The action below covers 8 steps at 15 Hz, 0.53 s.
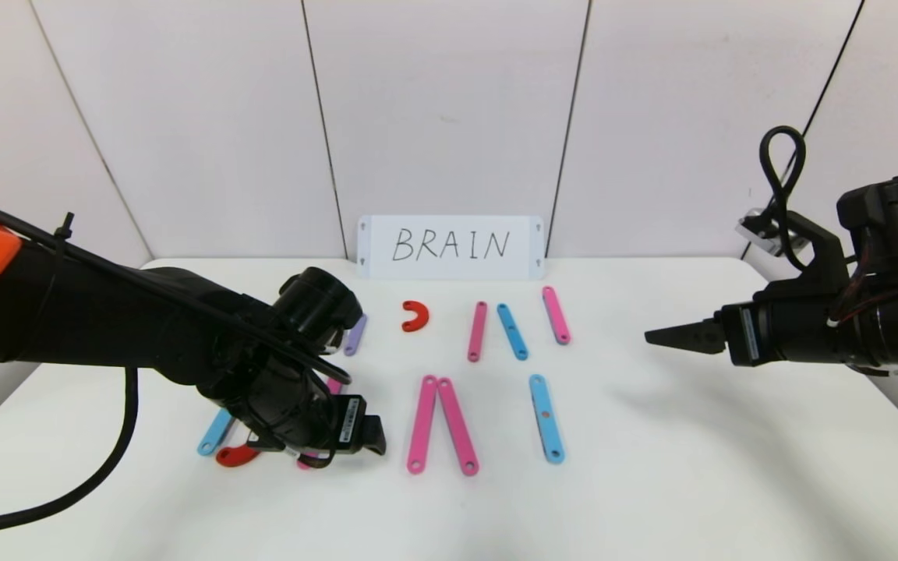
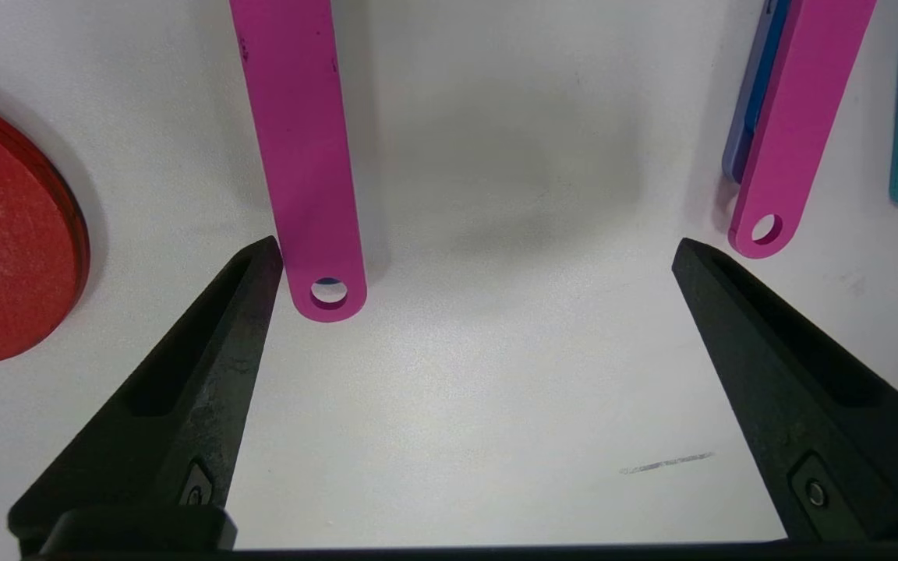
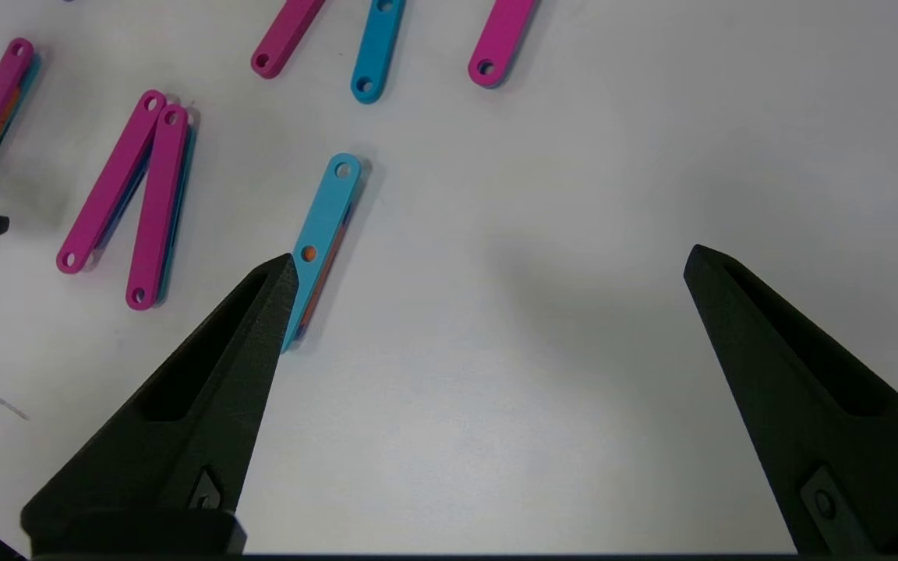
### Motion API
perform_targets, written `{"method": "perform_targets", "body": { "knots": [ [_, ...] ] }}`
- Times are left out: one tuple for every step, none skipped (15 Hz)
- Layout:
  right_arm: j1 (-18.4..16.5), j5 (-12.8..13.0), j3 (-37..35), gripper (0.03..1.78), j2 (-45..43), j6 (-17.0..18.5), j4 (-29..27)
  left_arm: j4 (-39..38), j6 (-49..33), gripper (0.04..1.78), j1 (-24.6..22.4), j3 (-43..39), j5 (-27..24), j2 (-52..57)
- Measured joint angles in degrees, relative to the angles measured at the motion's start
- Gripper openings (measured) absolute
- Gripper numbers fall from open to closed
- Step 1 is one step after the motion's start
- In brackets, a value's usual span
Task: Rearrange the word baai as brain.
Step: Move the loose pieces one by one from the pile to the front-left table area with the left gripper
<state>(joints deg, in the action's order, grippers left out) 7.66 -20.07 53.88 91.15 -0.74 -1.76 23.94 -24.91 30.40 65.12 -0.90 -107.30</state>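
The unfinished word brain lies as coloured strips along the table's front row. Its left part is mostly hidden under my left arm: a light-blue strip [image 1: 215,432], a red curve [image 1: 237,455] and a pink strip [image 1: 355,335] show. Two pink strips [image 1: 441,425] form an inverted V, with a light-blue strip [image 1: 546,418] to their right. My left gripper [image 1: 375,440] hovers low and open; in the left wrist view the left gripper [image 2: 476,249] holds nothing, one fingertip beside a pink strip's [image 2: 301,156] end. My right gripper [image 1: 667,336] hangs open above bare table; the right gripper [image 3: 492,257] is empty.
A white card [image 1: 449,246] handwritten "BRAIN" stands at the back. In front of it lie a red curve [image 1: 415,315], a pink strip [image 1: 477,331], a light-blue strip [image 1: 511,331] and another pink strip [image 1: 556,315]. The table's right side is bare.
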Motion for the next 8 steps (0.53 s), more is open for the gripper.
{"method": "perform_targets", "body": {
  "knots": [
    [0.05,0.0,0.0,1.74,0.0,0.0,0.0,-0.05,0.0,1.75,0.0,0.0,-0.13,0.0],
    [0.05,-0.02,0.0,1.74,0.0,0.01,0.0,-0.02,0.02,1.75,0.0,0.01,-0.5,0.0],
    [0.06,0.0,0.0,1.74,0.0,0.0,0.0,0.0,0.02,1.75,0.0,0.01,-0.69,0.02],
    [0.06,0.0,0.0,1.74,0.0,0.0,0.0,-0.02,0.0,1.75,0.0,0.01,-0.69,0.02],
    [0.06,0.0,0.0,1.74,0.0,0.01,0.0,-0.05,-0.06,1.75,0.0,0.01,-0.69,0.06],
    [0.06,-0.02,0.0,1.74,0.0,0.01,0.0,-0.02,-0.28,1.75,-0.01,0.09,-0.44,0.17],
    [0.11,-0.02,0.0,1.74,0.0,0.0,0.0,-0.02,-0.01,1.75,-0.06,0.2,0.17,0.49],
    [0.13,-0.02,-0.02,1.74,0.0,0.0,0.0,0.01,0.27,1.75,-0.11,0.32,1.04,0.99]
  ]
}}
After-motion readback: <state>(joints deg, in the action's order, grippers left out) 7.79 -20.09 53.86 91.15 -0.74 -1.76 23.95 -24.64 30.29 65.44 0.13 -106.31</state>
